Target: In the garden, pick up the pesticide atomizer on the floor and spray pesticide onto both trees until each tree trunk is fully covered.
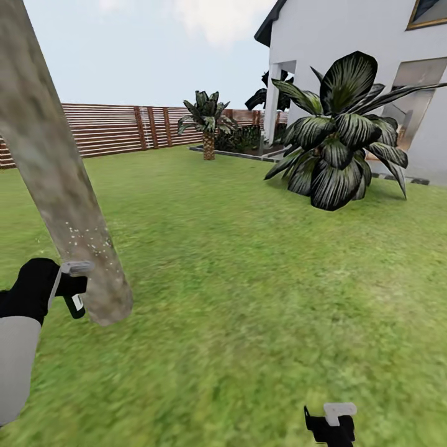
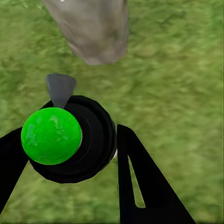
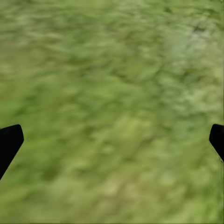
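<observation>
Pesticide atomizer (image 2: 70, 140) held in left gripper (image 2: 70, 154), fingers (image 2: 140, 182) closed against its dark round body; green cap toward wrist camera, grey nozzle aimed at tree trunk (image 2: 93, 28). In head view, atomizer (image 1: 73, 292) just beside lower trunk (image 1: 56, 167), near the base. White specks of pesticide (image 1: 87, 242) scattered over a small patch above the nozzle; rest of visible bark bare, upper trunk untouched. Judged: spraying of one tree in hand, coverage early. Second tree of the task not identified in these views.

Right gripper (image 1: 330, 425) low over lawn (image 1: 248, 310), holding nothing; in right wrist view fingertips (image 3: 9, 142) spread wide at frame edges, grass between.

To do well: keep nozzle square to bark, sweep slowly upward and round the trunk, overlap passes. Avoid touching nozzle to trunk. Grip to be kept firm; round body could twist between fingers.
</observation>
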{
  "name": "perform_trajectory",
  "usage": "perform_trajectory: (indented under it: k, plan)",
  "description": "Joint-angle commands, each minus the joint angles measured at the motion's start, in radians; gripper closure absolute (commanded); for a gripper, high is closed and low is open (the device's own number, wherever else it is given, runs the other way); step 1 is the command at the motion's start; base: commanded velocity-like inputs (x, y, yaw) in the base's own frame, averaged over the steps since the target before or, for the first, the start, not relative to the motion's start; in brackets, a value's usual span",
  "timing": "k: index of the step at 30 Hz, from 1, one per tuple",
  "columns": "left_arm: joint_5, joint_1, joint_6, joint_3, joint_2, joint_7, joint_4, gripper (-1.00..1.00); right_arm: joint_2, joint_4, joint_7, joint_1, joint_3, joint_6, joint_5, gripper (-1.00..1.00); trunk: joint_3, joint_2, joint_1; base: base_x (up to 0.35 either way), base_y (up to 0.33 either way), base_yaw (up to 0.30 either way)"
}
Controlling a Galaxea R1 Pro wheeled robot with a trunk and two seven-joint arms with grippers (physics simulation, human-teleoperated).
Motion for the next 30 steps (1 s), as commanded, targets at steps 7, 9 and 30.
perform_trajectory:
  k: [7,9,30]
  plan:
    - [-0.010,0.054,-0.005,0.007,-0.008,-0.005,0.000,1.00,0.000,0.000,-0.003,0.000,0.009,-0.002,-0.007,-1.00,-0.001,0.000,0.000,0.149,-0.253,0.011]
    - [-0.011,0.072,-0.006,0.010,-0.008,-0.005,0.000,1.00,0.000,0.000,-0.003,0.000,0.009,-0.002,-0.007,-1.00,-0.001,0.000,0.000,0.092,-0.266,0.000]
    - [-0.010,0.121,-0.014,0.024,-0.006,0.001,0.039,1.00,0.000,0.000,-0.003,0.000,0.010,-0.002,-0.007,-1.00,-0.001,0.000,0.000,0.177,-0.208,0.163]
